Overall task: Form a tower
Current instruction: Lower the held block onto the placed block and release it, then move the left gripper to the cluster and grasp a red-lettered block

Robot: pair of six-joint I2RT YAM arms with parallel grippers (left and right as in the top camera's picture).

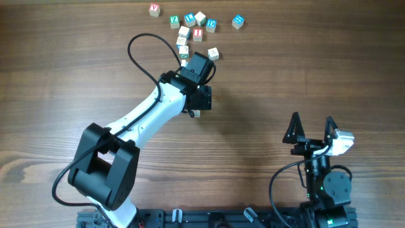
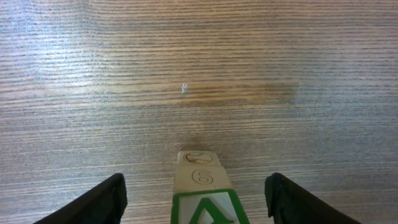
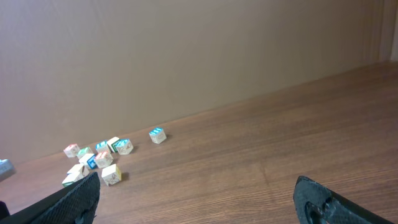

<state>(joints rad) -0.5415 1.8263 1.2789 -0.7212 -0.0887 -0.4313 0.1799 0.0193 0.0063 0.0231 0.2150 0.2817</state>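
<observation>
The tower (image 2: 202,177) is a narrow stack of pale letter cubes. Its nearest cube shows a green A, and the one below it shows a 6. In the left wrist view it stands between my left gripper's fingers, with bare table showing on both sides. My left gripper (image 2: 196,182) is open and touches nothing. From overhead, the left gripper (image 1: 201,100) covers the stack, and only a pale bit of the tower (image 1: 197,114) shows at its lower edge. My right gripper (image 1: 311,120) rests open and empty near the front right, and its fingers (image 3: 84,196) frame bare wood.
Several loose letter cubes (image 1: 193,25) lie scattered at the back of the table, some in a short row (image 1: 183,45). One single cube (image 1: 214,54) sits just behind the left wrist. The same cubes (image 3: 102,155) show far left in the right wrist view.
</observation>
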